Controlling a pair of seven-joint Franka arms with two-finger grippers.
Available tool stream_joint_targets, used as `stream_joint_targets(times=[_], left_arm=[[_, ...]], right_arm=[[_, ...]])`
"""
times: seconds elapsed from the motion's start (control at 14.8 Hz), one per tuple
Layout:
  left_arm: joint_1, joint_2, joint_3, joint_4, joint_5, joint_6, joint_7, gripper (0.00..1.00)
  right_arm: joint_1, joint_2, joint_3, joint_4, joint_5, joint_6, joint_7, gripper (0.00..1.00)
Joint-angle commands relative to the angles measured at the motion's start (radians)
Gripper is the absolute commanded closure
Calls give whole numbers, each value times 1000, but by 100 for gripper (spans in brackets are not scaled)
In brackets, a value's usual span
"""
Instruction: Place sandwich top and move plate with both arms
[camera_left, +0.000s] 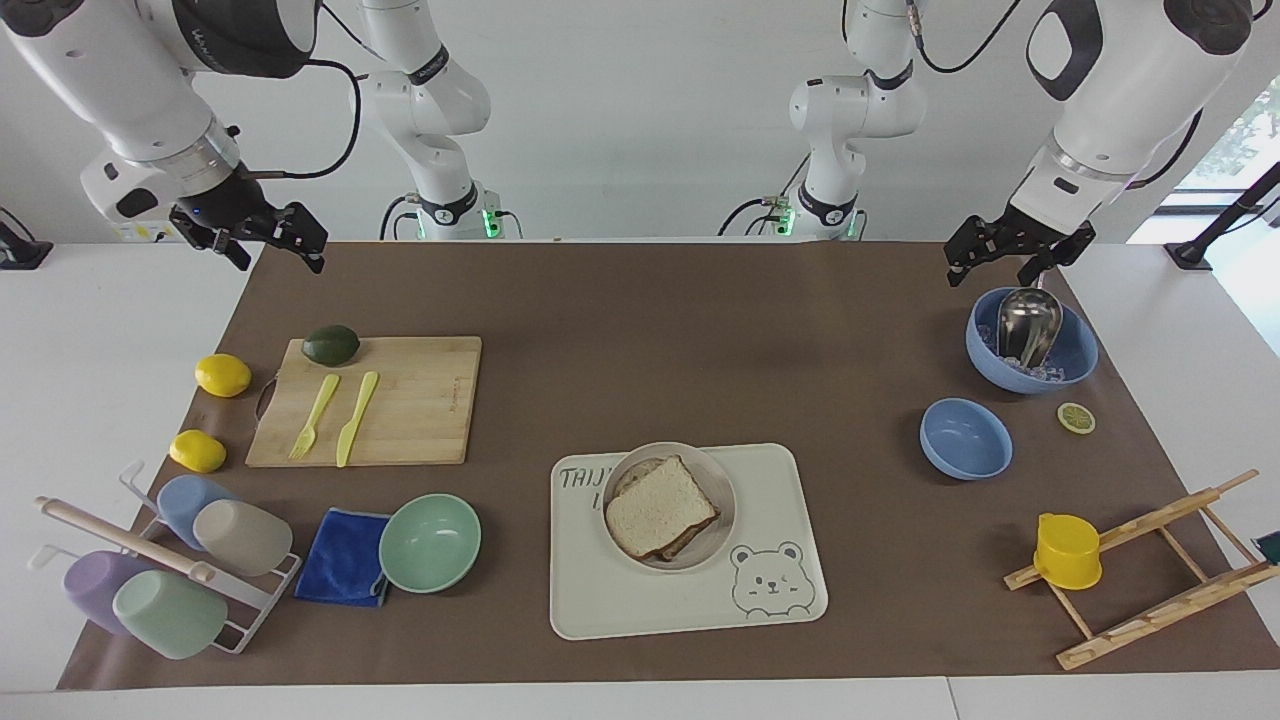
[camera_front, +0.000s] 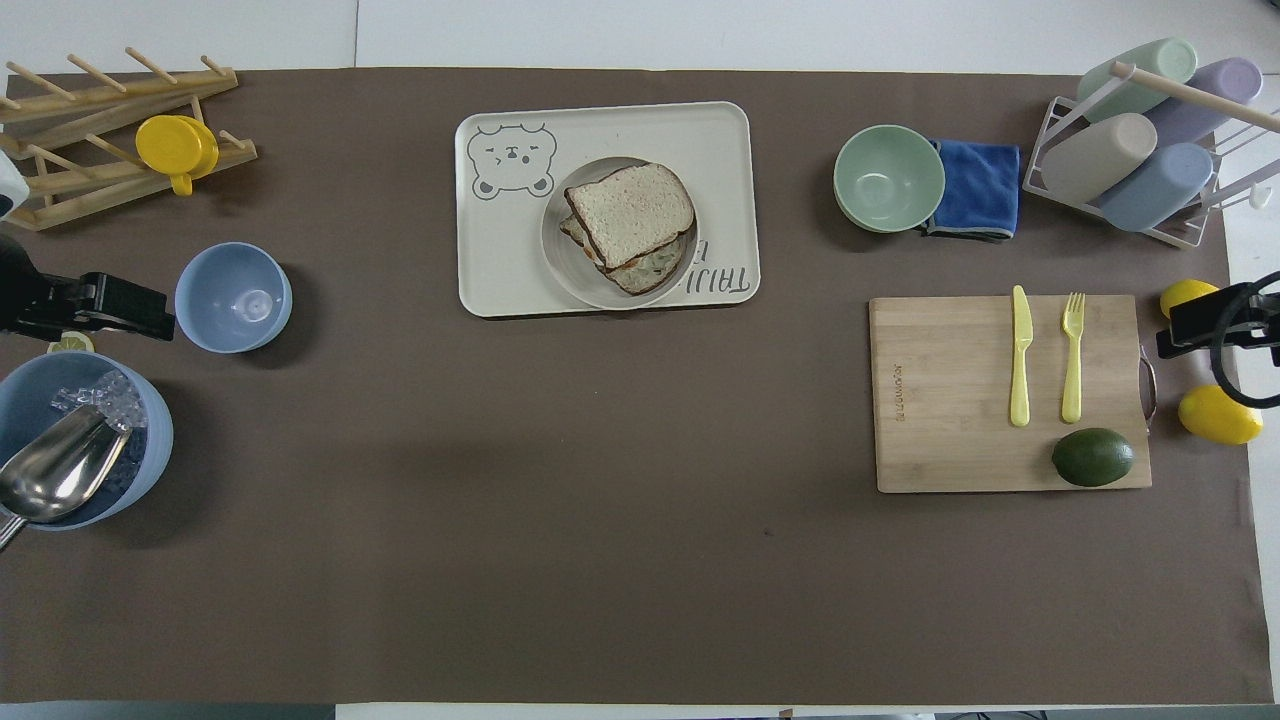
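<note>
The sandwich top (camera_left: 660, 503), a pale brown bread slice, lies on a lower slice on the small round plate (camera_left: 703, 466). The plate stands on the cream bear-printed tray (camera_left: 775, 490), away from the robots. In the overhead view the slice (camera_front: 630, 210) sits on the plate (camera_front: 556, 256). My left gripper (camera_left: 993, 268) is open and empty, up in the air over the mat's edge beside the ice bowl; it also shows in the overhead view (camera_front: 130, 308). My right gripper (camera_left: 280, 252) is open and empty over the mat's corner at its own end, where it waits.
A blue bowl (camera_left: 1082, 360) with ice and a metal scoop, a small blue bowl (camera_left: 965, 438), a lemon slice and a wooden rack with a yellow cup (camera_left: 1067, 550) are at the left arm's end. A cutting board (camera_left: 420, 400), lemons, a mint bowl (camera_left: 430, 542), a blue cloth and a cup rack are at the right arm's end.
</note>
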Motion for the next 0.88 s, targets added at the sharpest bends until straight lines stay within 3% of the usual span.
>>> stream_joint_targets(times=[0.0, 0.81], left_arm=[[8, 15, -9, 9, 6, -19, 6, 0], [21, 9, -4, 15, -12, 29, 6, 0]], right_arm=[[-5, -14, 5, -16, 9, 11, 14, 0], [-5, -14, 5, -16, 9, 11, 14, 0]])
